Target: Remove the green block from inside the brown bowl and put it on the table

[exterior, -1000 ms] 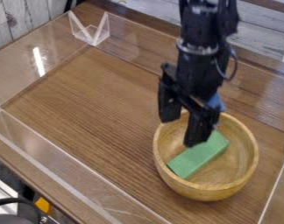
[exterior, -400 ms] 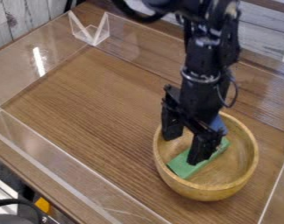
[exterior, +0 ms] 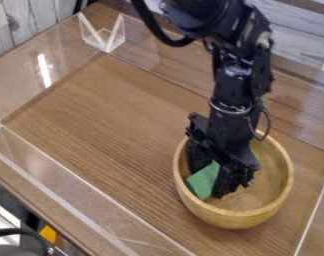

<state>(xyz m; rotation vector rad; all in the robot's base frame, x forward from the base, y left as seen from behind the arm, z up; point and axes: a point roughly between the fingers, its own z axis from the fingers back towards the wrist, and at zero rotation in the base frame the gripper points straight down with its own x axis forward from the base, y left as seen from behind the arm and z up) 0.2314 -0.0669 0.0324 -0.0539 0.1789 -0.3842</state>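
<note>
Bowl point(exterior: 265, 200): round, light wood, sits on the table point(exterior: 111, 110) near the right front corner, close to the clear wall.
Block point(exterior: 204, 179): green, inside the bowl, left half of the hollow; only a small wedge shows, the rest hidden behind the fingers.
Gripper point(exterior: 220, 178): black, pointing almost straight down, sunk into the bowl below the rim.
Fingers point(exterior: 233, 172): dark, set right around the block, one toward the camera's left, one to its right.
Block to jaws: lies between them, low at the tips, looks tilted with its left end up against the bowl wall.
Jaws: partly apart, straddling the block; cannot tell whether pressed on it or just beside it.
Contact: too dark and crowded down there to call.
Arm: rises from the bowl toward the top of the view, bends back over the table's far side.
Table: dark wood grain, acrylic walls along the edges.
</note>
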